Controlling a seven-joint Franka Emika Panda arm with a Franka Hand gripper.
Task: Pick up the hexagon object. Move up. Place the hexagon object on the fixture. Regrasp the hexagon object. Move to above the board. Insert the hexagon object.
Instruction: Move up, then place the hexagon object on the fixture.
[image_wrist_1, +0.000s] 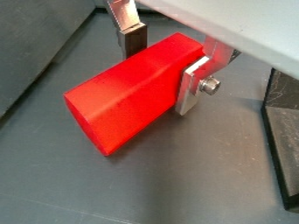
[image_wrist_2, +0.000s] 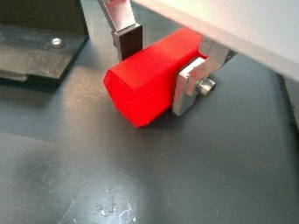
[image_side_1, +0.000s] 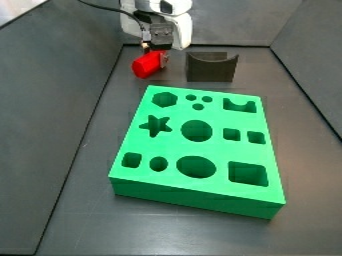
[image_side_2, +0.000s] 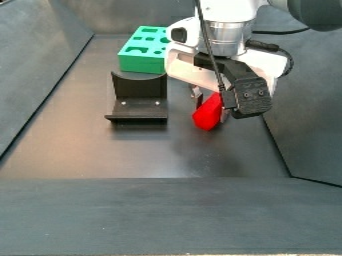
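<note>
Hexagon object (image_wrist_1: 128, 101) first: you see a bright red, smooth, matte plastic-looking prism with flat facets and crisp edges, its six-sided end face turned toward the camera in a wrist view (image_wrist_2: 146, 83). Your claw (image_wrist_1: 163, 57) is clamped on it near one end, one flat silver finger plate (image_wrist_1: 193, 86) with a bolt pressed against one side face and a dark pad (image_wrist_1: 132, 39) against the opposite side. In both side views the red piece (image_side_1: 146, 64) is held about level, at or just above the dark grey floor; you cannot tell whether it touches. The white arm comes down nearly vertically over it in a side view, the claw (image_side_2: 210, 100) low and angled. Just beside the prism stands the fixture (image_side_1: 210, 66), a dark matte block with a curved notch in its top, seen as an L-shaped bracket on a base plate from the opposite side (image_side_2: 136, 97). The board (image_side_1: 201, 150), a thick bright green slab cut with hexagon, star, round, square and oval holes, lies nearby on the floor, apart from both.
</note>
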